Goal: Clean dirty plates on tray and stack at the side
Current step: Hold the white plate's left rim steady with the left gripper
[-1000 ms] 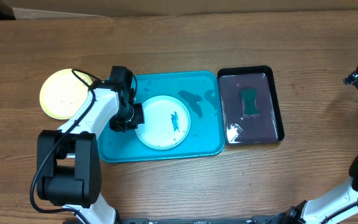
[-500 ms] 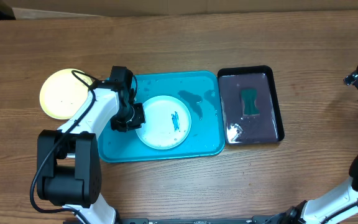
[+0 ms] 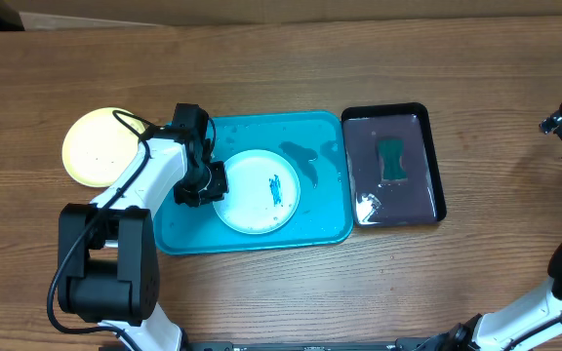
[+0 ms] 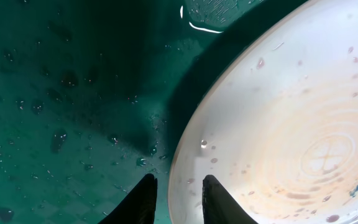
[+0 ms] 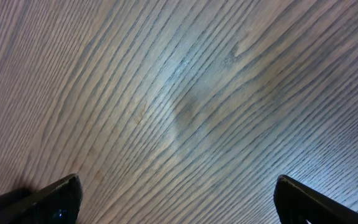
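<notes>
We find the smeared white plate point(image 3: 257, 191) lying in the turquoise tray point(image 3: 325, 132). The left gripper point(image 4: 179, 198) stands narrowly parted astride its rim, not clamped. The right gripper point(image 5: 176, 190) is spread wide over the table, empty. We judge scrubbing pending; next calls for the green sponge point(image 3: 391, 159).

Nothing written could be read in any of the views. The dark teal marks point(image 3: 274, 187) on the white plate point(image 3: 247, 207), at the middle of the overhead frame, were a smear and formed no letters. In the left wrist view, a small moulded mark point(image 4: 324, 163) at that plate's centre, lower right of the frame, was too faint to read.
</notes>
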`<act>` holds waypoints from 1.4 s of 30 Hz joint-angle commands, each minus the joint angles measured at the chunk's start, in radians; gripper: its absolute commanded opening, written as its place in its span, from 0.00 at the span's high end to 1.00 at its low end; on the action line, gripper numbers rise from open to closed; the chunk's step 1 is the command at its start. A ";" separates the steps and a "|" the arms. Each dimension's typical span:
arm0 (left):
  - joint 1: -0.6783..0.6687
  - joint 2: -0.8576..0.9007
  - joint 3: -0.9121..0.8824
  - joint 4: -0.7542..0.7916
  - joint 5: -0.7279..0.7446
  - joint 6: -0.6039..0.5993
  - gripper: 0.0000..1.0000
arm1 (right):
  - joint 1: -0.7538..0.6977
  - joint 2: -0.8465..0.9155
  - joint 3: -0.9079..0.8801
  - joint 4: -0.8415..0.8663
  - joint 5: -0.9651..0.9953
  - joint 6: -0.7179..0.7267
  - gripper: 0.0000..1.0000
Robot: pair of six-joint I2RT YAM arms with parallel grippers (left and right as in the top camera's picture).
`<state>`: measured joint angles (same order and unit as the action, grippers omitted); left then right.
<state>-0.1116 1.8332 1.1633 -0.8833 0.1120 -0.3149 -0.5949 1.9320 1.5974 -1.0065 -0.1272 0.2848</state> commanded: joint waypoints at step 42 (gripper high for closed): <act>-0.005 0.010 0.002 0.001 -0.015 -0.002 0.74 | -0.001 -0.023 0.018 0.006 -0.005 0.004 0.00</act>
<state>-0.1116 1.8332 1.1172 -0.8711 0.1040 -0.3191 -0.5949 1.9320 1.5974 -1.0065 -0.1272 0.2848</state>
